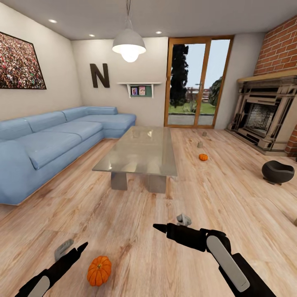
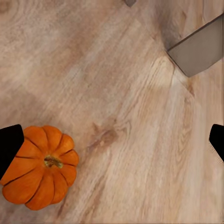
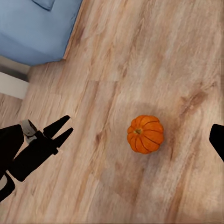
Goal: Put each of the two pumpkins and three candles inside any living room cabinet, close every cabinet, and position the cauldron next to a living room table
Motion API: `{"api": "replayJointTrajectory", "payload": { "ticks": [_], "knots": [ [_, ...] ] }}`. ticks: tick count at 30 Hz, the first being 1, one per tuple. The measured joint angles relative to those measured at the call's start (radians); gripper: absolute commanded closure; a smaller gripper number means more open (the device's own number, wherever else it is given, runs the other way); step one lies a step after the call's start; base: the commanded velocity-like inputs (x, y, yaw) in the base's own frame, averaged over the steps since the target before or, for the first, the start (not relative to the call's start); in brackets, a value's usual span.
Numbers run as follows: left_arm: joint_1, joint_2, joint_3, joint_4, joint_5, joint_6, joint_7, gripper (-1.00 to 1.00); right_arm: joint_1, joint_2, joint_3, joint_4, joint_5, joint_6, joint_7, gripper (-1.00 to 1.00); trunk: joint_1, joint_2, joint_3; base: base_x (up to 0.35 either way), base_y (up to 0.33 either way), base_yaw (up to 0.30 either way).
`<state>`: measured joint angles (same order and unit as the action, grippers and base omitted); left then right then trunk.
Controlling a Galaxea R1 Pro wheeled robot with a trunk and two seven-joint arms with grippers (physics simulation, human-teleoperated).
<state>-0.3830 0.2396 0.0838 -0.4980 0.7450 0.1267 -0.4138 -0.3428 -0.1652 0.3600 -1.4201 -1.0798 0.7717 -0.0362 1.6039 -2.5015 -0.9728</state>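
Note:
The larger orange pumpkin lies on the plank floor close in front of me. My left gripper hangs open just left of it, one fingertip beside its rind. My right gripper is open above the floor to its right. The small pumpkin and two candles sit to the right of the grey-topped table. The black cauldron stands far right. The cabinet is out of view.
A blue corner sofa runs along the left wall. The fireplace and glass doors are at the back right. A table leg is well ahead of the left gripper. A small tan shape sits at the right edge.

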Motion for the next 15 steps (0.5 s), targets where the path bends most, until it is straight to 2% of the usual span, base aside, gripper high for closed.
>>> {"api": "replayJointTrajectory", "payload": {
  "ticks": [3, 6, 8, 12, 15],
  "knots": [
    [-0.017, 0.017, -0.013, -0.002, -0.016, 0.017, -0.017, -1.00, 0.000, -0.005, -0.017, -0.017, -0.019, 0.017, 0.015, -1.00, 0.000, 0.000, 0.000, 0.000, 0.000, 0.000],
    [-0.034, 0.034, -0.009, -0.004, -0.032, 0.034, -0.034, -1.00, 0.000, -0.004, -0.033, -0.034, -0.039, 0.033, 0.030, -1.00, 0.000, 0.000, 0.000, 0.000, 0.000, 0.000],
    [-0.023, 0.045, 0.002, -0.015, -0.021, 0.045, -0.043, -1.00, 0.000, 0.000, -0.026, -0.045, -0.053, 0.044, 0.041, -1.00, 0.000, 0.000, 0.000, 0.000, 0.000, 0.000],
    [-0.022, 0.068, 0.001, -0.037, 0.003, 0.067, -0.055, -1.00, 0.000, -0.003, -0.030, -0.068, -0.080, 0.067, 0.061, -1.00, 0.000, 0.000, 0.000, 0.000, 0.000, 0.000],
    [-0.023, 0.071, 0.008, -0.023, 0.009, 0.084, -0.055, -1.00, 0.000, -0.001, -0.027, -0.085, -0.100, 0.083, 0.072, -1.00, 0.000, 0.000, 0.000, 0.000, 0.000, 0.000]
  ]
}}
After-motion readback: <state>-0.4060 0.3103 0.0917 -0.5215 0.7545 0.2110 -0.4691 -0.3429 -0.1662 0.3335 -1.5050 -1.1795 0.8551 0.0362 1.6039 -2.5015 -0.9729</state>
